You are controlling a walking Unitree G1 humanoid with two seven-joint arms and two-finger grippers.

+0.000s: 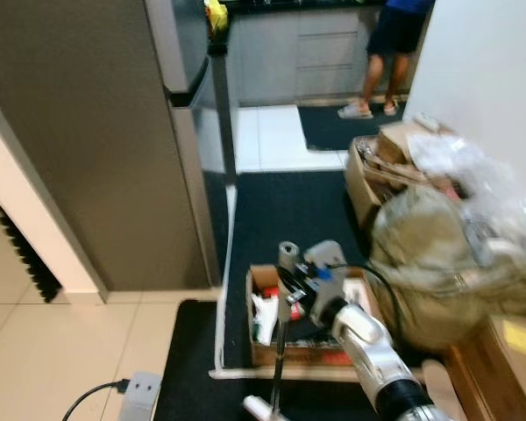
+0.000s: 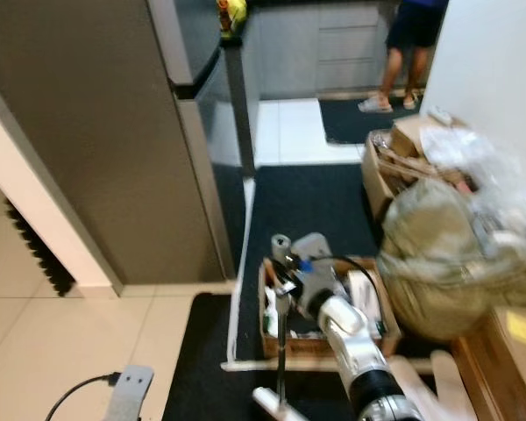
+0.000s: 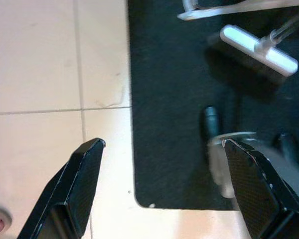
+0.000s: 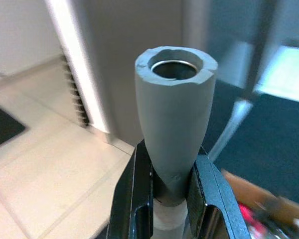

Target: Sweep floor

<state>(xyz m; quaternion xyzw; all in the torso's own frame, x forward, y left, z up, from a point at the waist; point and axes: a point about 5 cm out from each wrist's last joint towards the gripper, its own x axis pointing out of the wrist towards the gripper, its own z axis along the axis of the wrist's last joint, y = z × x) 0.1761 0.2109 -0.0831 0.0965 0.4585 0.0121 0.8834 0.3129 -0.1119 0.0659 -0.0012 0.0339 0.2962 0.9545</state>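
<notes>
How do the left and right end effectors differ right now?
The right end effector is shut on the grey broom handle, holding it upright; the left end effector is open and holds nothing, above the edge of the dark mat. Both have black fingers.

Evenly lit indoor scene; head views softly blurred, wrist views sharper.

Grey broom handle (image 4: 173,119), white brush head (image 3: 258,49), black mat (image 1: 285,206)
</notes>
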